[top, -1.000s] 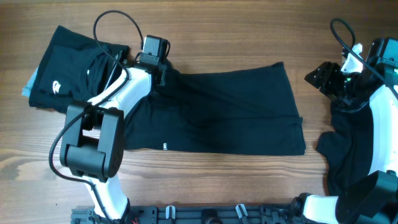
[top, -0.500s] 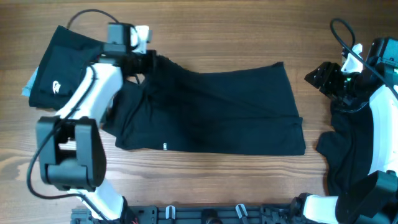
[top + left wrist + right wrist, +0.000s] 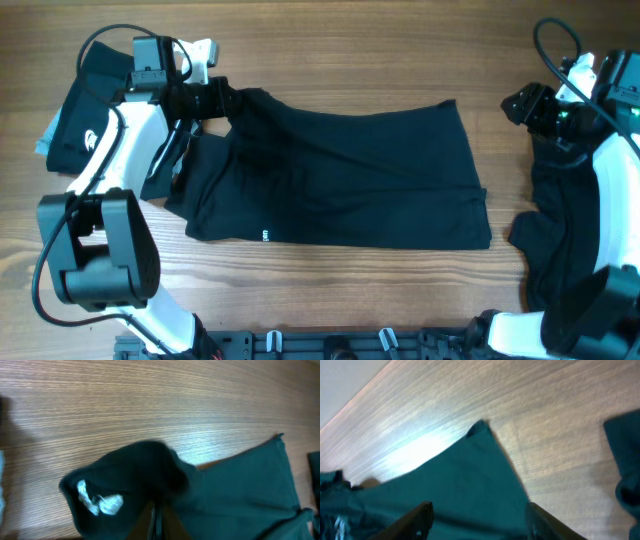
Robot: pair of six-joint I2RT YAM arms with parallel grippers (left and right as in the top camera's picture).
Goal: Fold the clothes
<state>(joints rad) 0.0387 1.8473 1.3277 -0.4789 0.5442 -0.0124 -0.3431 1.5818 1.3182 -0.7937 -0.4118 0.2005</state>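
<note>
One garment [image 3: 340, 170] corner pinched in left jaws; right jaws apart.

A light-brown wood-grain table [image 3: 340, 50] fills every view, its surface catching a bright patch of glare [image 3: 415, 450]

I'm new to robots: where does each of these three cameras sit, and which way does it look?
Overhead: above the table, looking straight down on the spread black garment; both arms, the left gripper and the right gripper show.
Left wrist: on the left arm, looking past its closed fingers at the garment's bunched edge they pinch.
Right wrist: on the right arm, looking between its open fingers at a garment corner.
Shared: all show that garment.
</note>
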